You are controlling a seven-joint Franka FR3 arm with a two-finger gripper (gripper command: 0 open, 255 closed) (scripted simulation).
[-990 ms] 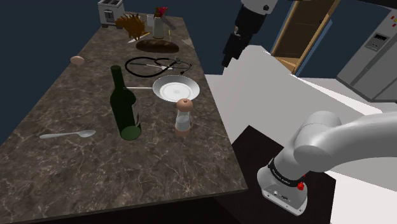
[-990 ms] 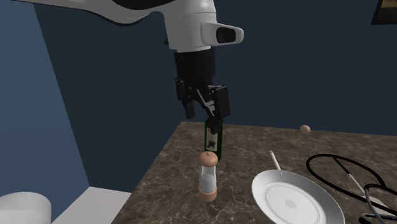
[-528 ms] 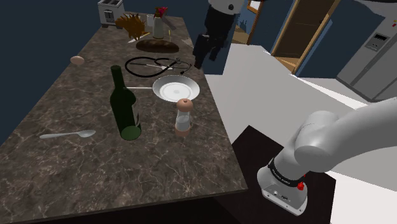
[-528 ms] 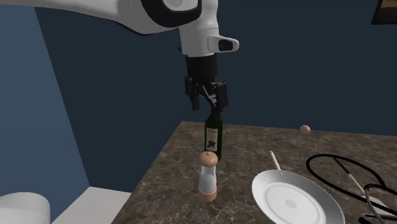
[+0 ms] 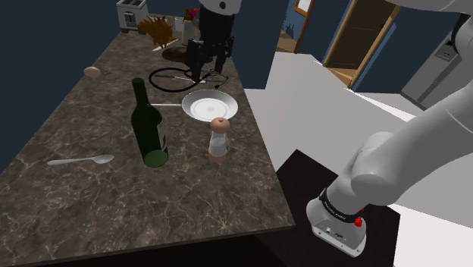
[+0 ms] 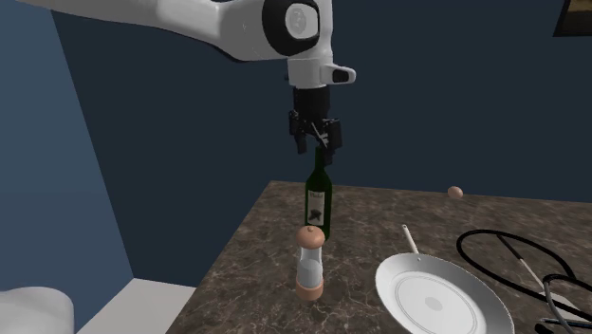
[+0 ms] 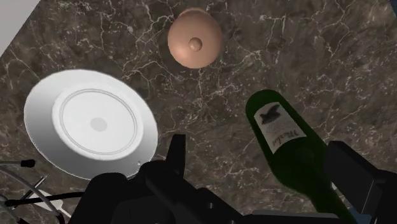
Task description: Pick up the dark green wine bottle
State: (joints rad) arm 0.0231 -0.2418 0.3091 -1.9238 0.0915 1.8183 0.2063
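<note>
Open air surrounds the neck of the dark green bottle [image 5: 149,125]. The gripper [image 6: 316,142] hangs above, fingers apart. Note the brown-capped shaker [image 5: 218,139] near the bottle and the white plate [image 5: 209,106] beyond it. Bare counter [image 5: 83,114] flanks the bottle's other side, with a spoon [image 5: 79,160] lying there.

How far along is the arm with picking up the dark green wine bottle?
Nothing is finished yet: the wine bottle stands upright on the counter, untouched. In hand: the open pincer hovers high above the counter, clear of the bottle. Left: line up on the bottle, descend, close on it and lift.
</note>
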